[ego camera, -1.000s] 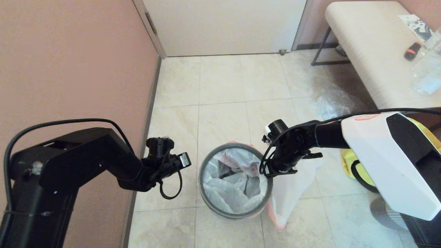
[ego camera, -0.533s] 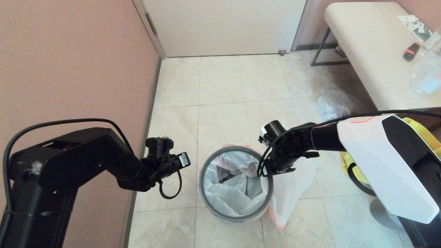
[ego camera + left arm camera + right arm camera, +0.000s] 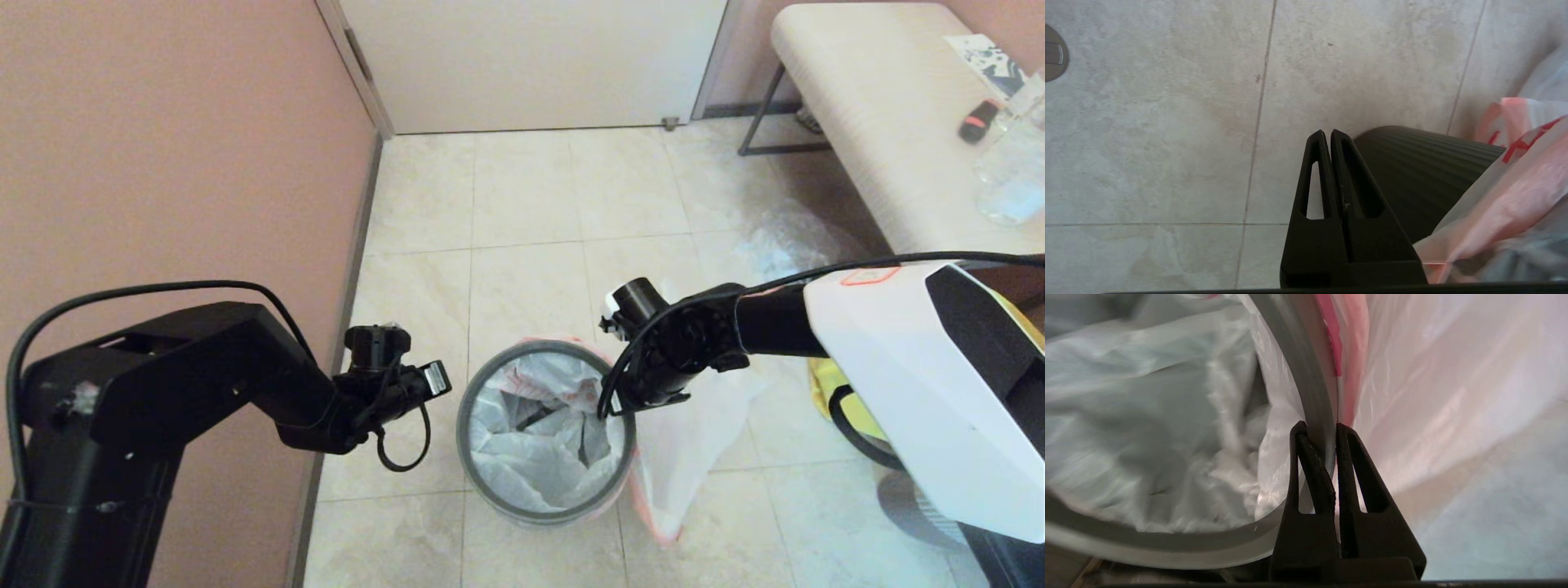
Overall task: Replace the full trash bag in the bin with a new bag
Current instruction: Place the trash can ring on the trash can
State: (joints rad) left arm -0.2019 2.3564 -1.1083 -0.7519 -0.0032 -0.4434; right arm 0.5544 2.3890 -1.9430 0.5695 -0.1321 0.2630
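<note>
**Grey hoop pinched at the bin's edge**

Grey plastic forms the thin hoop (image 3: 467, 445) that rings the mouth of the small black bin (image 3: 1425, 171), which stands on the tiled floor (image 3: 522, 212) near the middle of the head view. A white bag (image 3: 531, 457) lines the inside, crumpled and slack, and its pink-printed skirt (image 3: 682, 457) spills over the outside at about 4 o'clock of the bin. The hoop looks meant to clamp the bag's edge to the bin, so it probably has to come off before the bag can be lifted out.

The right claw (image 3: 1325, 430) sits at roughly 2 o'clock on the rim. Its two fingers are nearly together, one inside the hoop and one outside, squeezing the grey band with bag film caught alongside. That hold suits pulling the hoop upward.

The left claw (image 3: 1327, 134) hangs at 9 o'clock of the bin, just beside its ribbed black wall, fingers pressed together on nothing, apparently idle.
</note>
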